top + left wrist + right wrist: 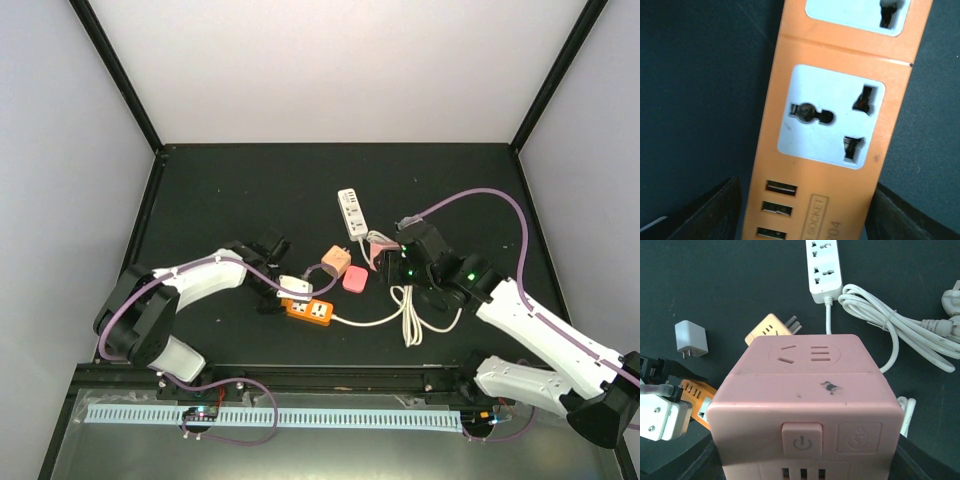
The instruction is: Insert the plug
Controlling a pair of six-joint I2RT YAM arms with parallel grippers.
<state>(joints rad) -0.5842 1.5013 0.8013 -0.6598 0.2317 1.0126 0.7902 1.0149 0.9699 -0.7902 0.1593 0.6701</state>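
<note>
Jaws of the left claw (802,212) are spread astride an orange plastic power strip (840,51), unclamped; a pink plastic socket cube (805,400) is clamped by the right claw (810,457).

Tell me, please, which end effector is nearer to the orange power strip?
Left. The left end effector straddles the orange power strip; the right end effector sits apart, at the pink socket cube.

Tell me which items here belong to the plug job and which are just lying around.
In play, likely: orange power strip between the fingers of the left gripper; pink socket cube in the right gripper.
Lying about: white power strip; tan adapter cube; small white charger; coiled white cable.
</note>
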